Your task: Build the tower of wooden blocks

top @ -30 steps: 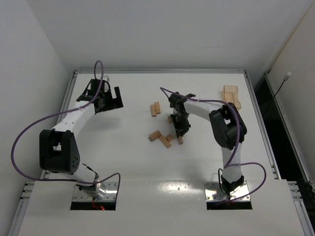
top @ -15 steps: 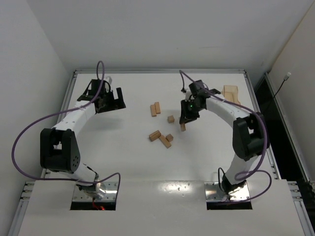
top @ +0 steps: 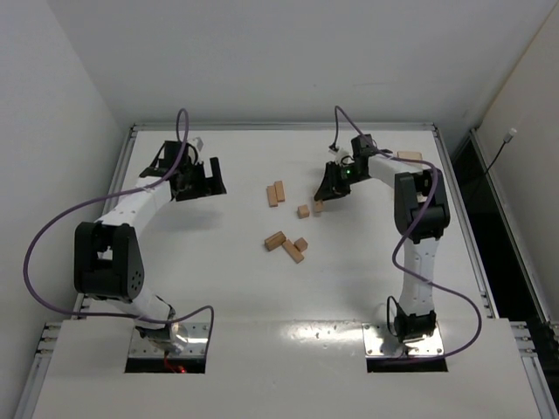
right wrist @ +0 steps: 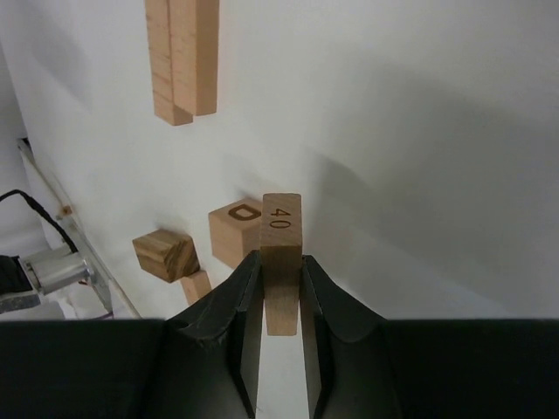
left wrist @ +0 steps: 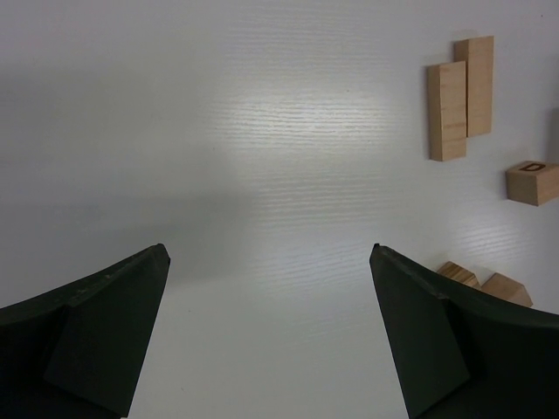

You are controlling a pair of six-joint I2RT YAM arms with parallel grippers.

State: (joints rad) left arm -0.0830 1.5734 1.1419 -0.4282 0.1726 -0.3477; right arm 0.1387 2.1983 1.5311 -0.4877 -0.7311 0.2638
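My right gripper (top: 323, 197) is shut on a thin wood block marked "40" (right wrist: 281, 249) and holds it just right of a cube marked "D" (top: 303, 211), which also shows in the right wrist view (right wrist: 234, 231). Two long blocks (top: 276, 193) lie side by side left of the cube. A cluster of three blocks (top: 286, 244) lies nearer me. My left gripper (top: 199, 180) is open and empty over bare table at the far left. In the left wrist view (left wrist: 269, 251) the long blocks (left wrist: 460, 96) and the D cube (left wrist: 531, 182) lie off to its right.
A wooden piece (top: 409, 156) lies at the back right, partly behind the right arm. A dark-grained cube (right wrist: 163, 254) and a small block (right wrist: 196, 285) show left of the D cube in the right wrist view. The table's raised rim (top: 279, 127) runs along the back.
My right arm has lifted the "40" block from beside the near cluster and swung it back and up-table to beside the D cube. The left arm has barely moved.
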